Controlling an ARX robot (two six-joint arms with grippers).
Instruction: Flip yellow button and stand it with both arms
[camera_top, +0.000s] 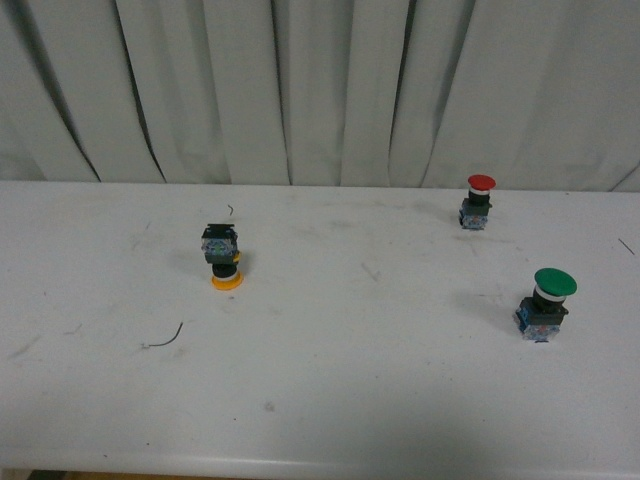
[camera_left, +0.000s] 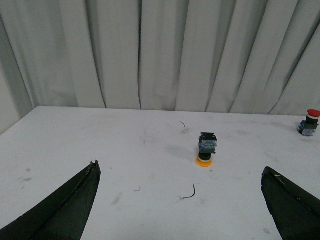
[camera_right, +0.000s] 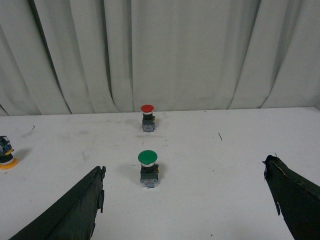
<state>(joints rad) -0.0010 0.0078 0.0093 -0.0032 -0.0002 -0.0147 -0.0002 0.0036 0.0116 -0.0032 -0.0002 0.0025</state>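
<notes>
1. Both grippers are hanging released: the left gripper (camera_left: 180, 167) and the right gripper (camera_right: 185, 165) are each spreading their fingers wide, gripping nothing.
2. Beneath them a white, scuffed desk (camera_top: 350, 400) is stretching away.
3. The yellow button (camera_top: 224, 262) is sitting upside down, cap on the desk, well ahead of the left gripper, apart from it.
4. A pale pleated curtain (camera_top: 300, 90) is hanging behind the desk's far edge.
</notes>
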